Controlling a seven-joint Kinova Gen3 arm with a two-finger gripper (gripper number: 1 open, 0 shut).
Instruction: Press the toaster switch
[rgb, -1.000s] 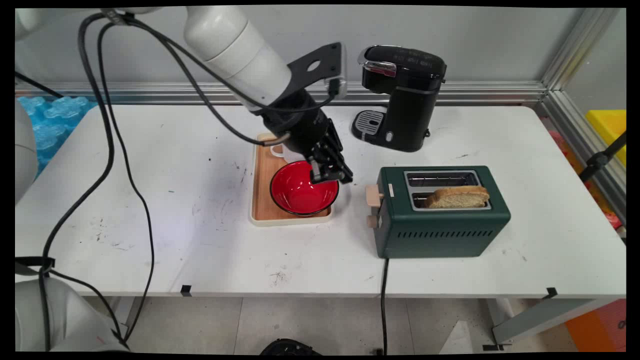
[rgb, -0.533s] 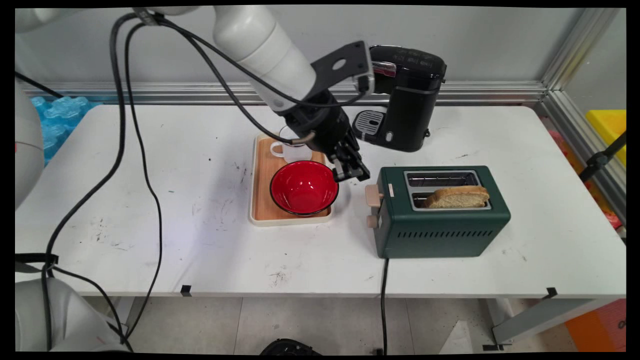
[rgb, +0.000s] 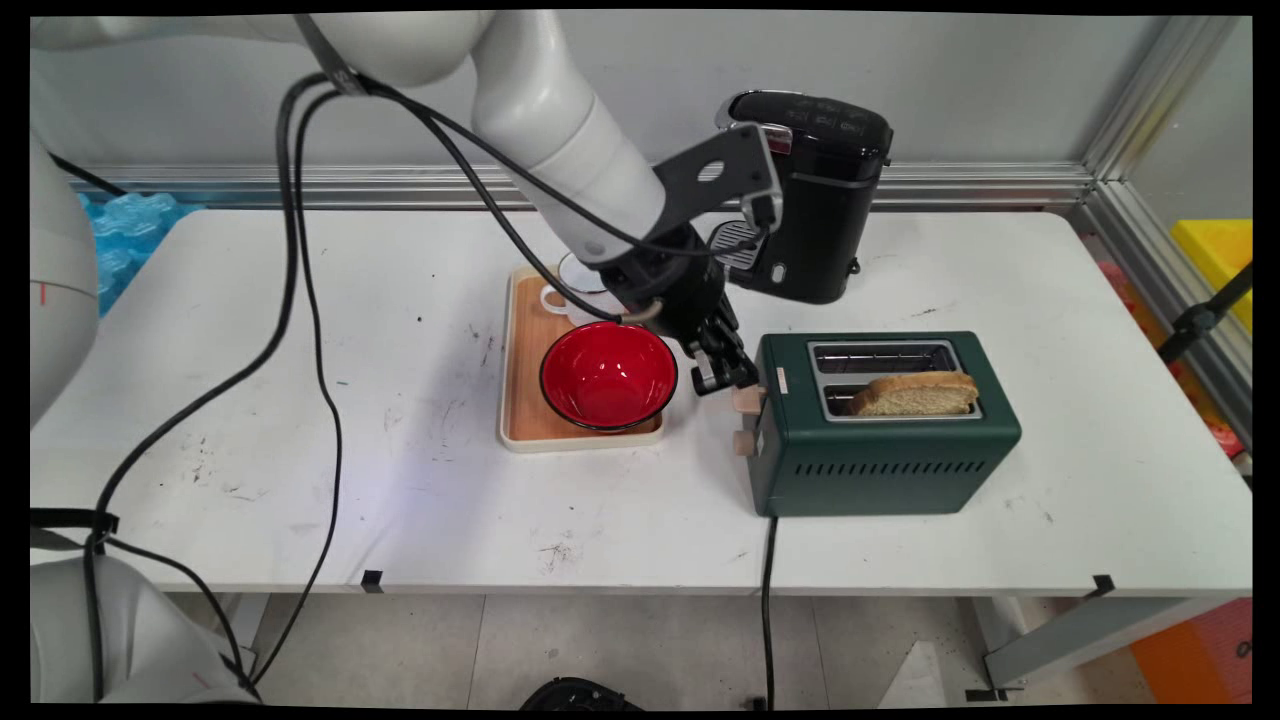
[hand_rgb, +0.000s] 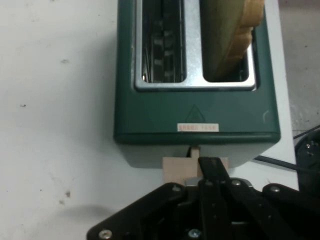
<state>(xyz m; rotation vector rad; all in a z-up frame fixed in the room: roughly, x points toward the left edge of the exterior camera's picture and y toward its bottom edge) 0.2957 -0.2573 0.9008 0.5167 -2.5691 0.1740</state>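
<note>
From above, the black two-finger gripper (rgb: 725, 378) hangs just over the beige lever (rgb: 745, 398) on the left end of the dark green two-slot toaster (rgb: 880, 440), a bread slice (rgb: 915, 393) standing in its near slot. A round red bowl (rgb: 608, 375) sits on the wooden tray (rgb: 527, 400) to the left. In the hand view, the fingers (hand_rgb: 214, 172) are pressed together at the lever (hand_rgb: 175, 169).

A white table (rgb: 300, 480) stands before a grey wall (rgb: 1000, 80).
</note>
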